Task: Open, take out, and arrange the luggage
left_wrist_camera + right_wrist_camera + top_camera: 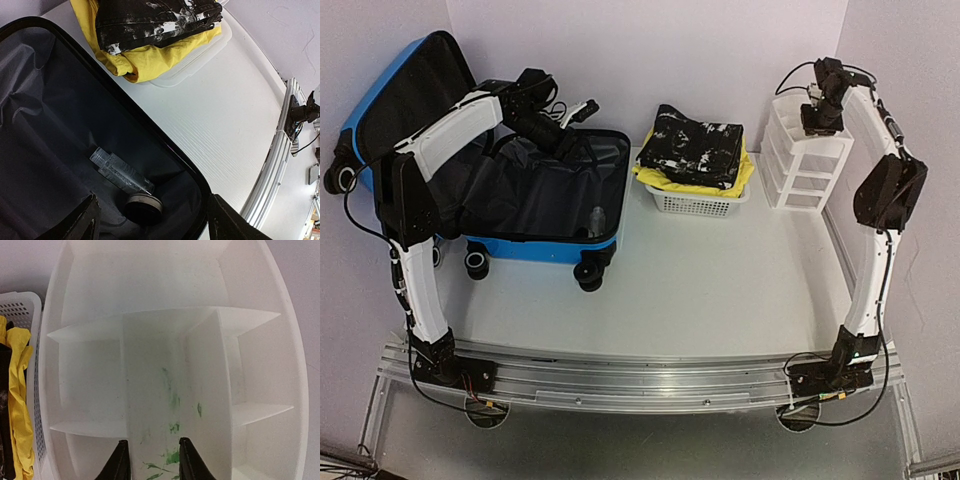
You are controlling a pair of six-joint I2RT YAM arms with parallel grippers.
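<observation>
The luggage (545,246), a bright blue suitcase with black lining, lies open at the left, and its lid (380,95) leans back against the wall. A clear bottle (121,171) and a round dark tin (143,207) rest in the corner of its black interior (50,125). Hovering over the open shell, my left gripper (582,110) (152,197) is open and holds nothing. At the far right my right gripper (817,123) (153,441) hangs over a white shelf unit (805,165). Its fingers stand narrowly apart with nothing between them.
A white slatted basket (695,203) holds a yellow cloth (150,55) and a black-and-white patterned garment (698,145) at the back centre. The white shelf unit (170,365) shows green smears on its top panel. The walls close in at the back and on both sides.
</observation>
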